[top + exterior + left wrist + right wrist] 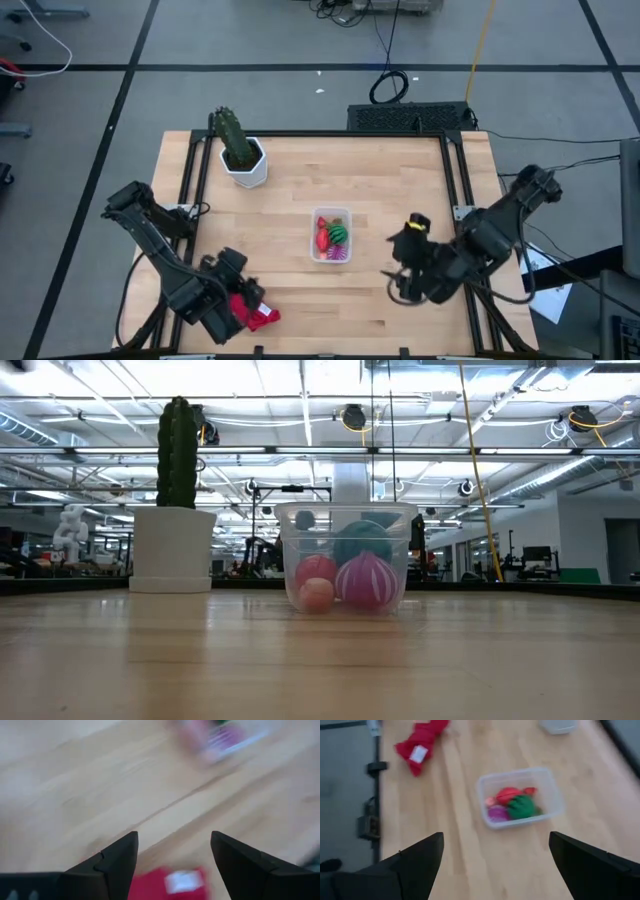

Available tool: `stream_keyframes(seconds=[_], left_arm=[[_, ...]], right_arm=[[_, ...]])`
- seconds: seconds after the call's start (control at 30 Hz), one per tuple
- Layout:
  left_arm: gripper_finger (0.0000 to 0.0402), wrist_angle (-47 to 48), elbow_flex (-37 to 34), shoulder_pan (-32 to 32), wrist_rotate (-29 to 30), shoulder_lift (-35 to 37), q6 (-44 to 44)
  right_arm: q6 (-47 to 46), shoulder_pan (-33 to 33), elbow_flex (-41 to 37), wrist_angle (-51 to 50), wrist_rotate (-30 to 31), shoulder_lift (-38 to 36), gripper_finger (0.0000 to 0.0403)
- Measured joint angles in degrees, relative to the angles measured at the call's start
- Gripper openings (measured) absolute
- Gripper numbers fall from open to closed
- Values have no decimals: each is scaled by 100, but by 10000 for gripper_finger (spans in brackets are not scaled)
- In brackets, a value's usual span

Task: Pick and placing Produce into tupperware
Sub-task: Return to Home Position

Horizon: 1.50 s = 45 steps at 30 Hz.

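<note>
The clear tupperware [331,235] stands mid-table and holds the produce: red pieces [509,794], a green striped ball [522,806] and a purple striped ball [368,581]. The tub also shows in the low view [345,557] and the right wrist view [520,796]. My left gripper [172,852] is open above the table's near-left part, over a red cloth [170,882]. My right gripper [495,852] is open, raised over the table's right side, to the right of the tub.
A green cactus in a white pot [241,155] stands at the table's far-left part. The red cloth [258,315] lies near the near edge under the left arm. Bare wood [390,170] shows around the tub.
</note>
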State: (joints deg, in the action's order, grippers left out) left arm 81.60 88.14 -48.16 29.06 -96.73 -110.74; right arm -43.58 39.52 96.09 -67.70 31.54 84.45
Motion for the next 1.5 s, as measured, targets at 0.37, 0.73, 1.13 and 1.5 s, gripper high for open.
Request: stream_keyframes(seconds=[0.37, 0.73, 1.13, 1.5], left_arm=[[253, -1250, -226, 577, 1902, 4, 1675], [253, -1305, -1189, 1672, 2354, 100, 1735], [253, -4599, -3462, 3414, 2774, 2869, 5498], [253, -7371, -5299, 4203, 716, 4693, 8628]], right_arm=[[-177, 415, -3286, 3030, 180, -2189, 354], [1498, 446, -4590, 4097, 1118, -4292, 354], [2158, 444, -4592, 3107, 2848, -5394, 354], [2331, 444, -5187, 3315, 2832, -5815, 354]])
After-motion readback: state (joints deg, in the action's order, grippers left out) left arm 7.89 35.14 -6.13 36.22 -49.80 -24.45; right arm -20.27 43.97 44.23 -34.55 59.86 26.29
